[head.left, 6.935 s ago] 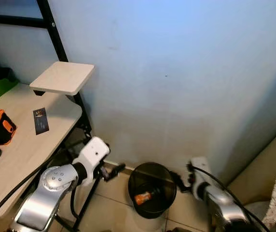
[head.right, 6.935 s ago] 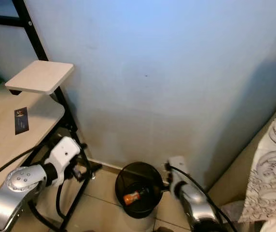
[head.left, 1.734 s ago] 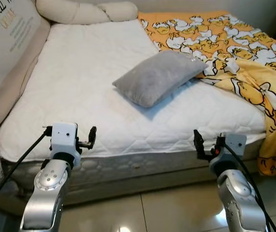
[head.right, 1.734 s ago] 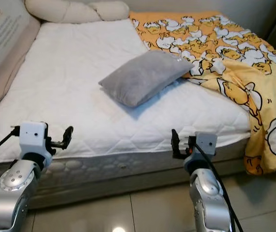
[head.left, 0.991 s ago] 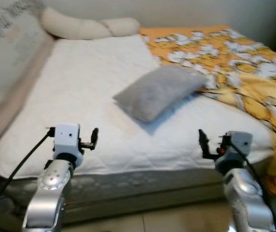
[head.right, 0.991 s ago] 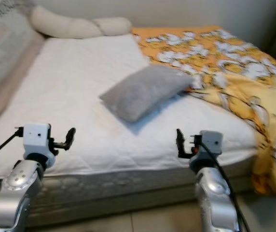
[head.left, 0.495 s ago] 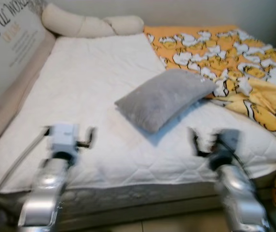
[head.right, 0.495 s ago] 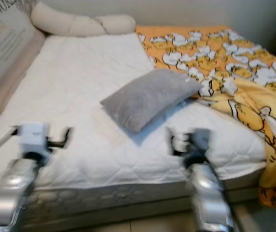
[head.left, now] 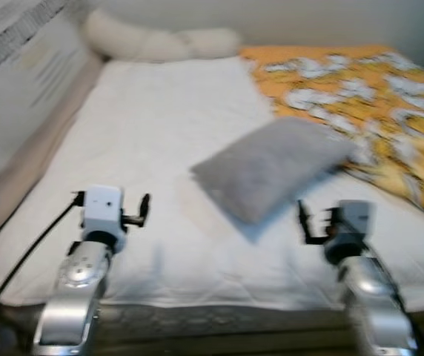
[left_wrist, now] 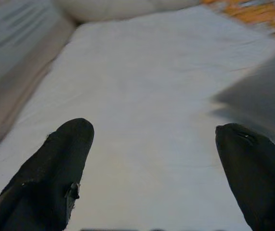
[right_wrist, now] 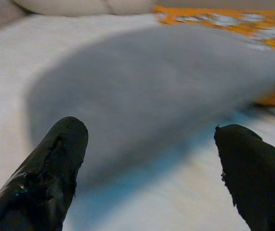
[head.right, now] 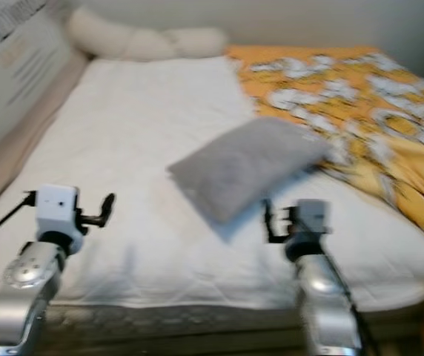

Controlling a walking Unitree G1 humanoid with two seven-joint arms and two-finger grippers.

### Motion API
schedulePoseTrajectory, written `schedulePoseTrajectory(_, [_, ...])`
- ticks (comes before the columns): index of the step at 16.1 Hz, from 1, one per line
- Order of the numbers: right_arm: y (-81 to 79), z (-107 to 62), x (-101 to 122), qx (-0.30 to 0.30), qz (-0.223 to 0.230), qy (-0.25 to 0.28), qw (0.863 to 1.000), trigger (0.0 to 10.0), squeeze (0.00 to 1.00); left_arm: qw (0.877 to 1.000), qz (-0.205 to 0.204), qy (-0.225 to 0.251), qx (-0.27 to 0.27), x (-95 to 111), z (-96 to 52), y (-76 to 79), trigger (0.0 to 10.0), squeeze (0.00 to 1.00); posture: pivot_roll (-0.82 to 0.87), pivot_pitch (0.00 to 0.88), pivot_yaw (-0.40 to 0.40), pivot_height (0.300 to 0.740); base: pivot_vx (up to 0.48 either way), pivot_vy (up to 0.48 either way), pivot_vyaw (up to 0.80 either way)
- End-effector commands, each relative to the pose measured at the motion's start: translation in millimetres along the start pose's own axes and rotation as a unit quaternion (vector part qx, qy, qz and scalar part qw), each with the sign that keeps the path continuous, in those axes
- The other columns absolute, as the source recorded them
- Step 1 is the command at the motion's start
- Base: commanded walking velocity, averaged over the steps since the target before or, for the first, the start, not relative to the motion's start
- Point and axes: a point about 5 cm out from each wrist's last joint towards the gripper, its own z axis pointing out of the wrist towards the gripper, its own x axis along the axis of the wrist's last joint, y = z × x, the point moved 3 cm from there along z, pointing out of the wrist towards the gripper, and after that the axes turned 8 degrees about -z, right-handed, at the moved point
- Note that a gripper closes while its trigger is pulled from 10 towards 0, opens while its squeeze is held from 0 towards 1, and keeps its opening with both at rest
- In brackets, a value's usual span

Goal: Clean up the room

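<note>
A grey pillow [head.left: 271, 167] lies askew on the white mattress [head.left: 160, 141] of the bed, beside an orange patterned blanket [head.left: 368, 89]. The right gripper [right_wrist: 152, 159] hovers just before the pillow, fingers [right_wrist: 46, 178] spread wide, empty. The left gripper [left_wrist: 152, 168] hangs over bare mattress, fingers [left_wrist: 51, 178] likewise wide apart, holding nothing. Headboard writing [head.left: 27, 59] is too blurred to read.

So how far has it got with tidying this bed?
Little looks done: the grey rectangular pillow lies askew mid-mattress, and the orange patterned blanket sits rumpled on the white quilted mattress. In hand: nothing. The left gripper and right gripper hover with jaws open near the bed's edge, the right facing the pillow. Left to do: probably move the pillow to the head and straighten the blanket.
</note>
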Motion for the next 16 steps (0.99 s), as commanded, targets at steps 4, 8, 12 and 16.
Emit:
schedulePoseTrajectory(4, [14.5, -2.5, 0, -0.028, 0.010, 0.003, 1.000, 10.0, 0.00, 1.000, 0.006, 0.003, -0.011, 2, 0.6, 5.9, 10.0, 0.00, -0.03, 0.000, 0.002, 0.740, 0.333, 0.000, 0.00])
schedulePoseTrajectory(8, [14.3, -3.5, -3, -0.031, 0.019, -0.002, 0.999, 10.0, 0.00, 1.000, 0.012, -0.003, -0.027, -1, -0.6, 10.6, 10.0, 0.00, -0.03, 0.000, 0.000, 0.740, 0.081, 0.000, 0.00])
schedulePoseTrajectory(12, [26.7, -5.9, 1, -0.061, 0.075, 0.016, 0.995, 10.0, 1.00, 0.994, 0.058, -0.002, -0.090, 2, -5.5, 24.3, 10.0, 0.00, -0.03, 0.000, -0.002, 0.740, 0.000, 0.000, 0.00])
schedulePoseTrajectory(16, [63.4, 2.2, 1, -0.137, 0.112, 0.017, 0.984, 10.0, 1.00, 0.984, 0.084, -0.008, -0.160, 3, -11.5, 36.2, 10.0, 0.00, -0.02, 0.000, -0.005, 0.740, 0.000, 0.000, 0.00])
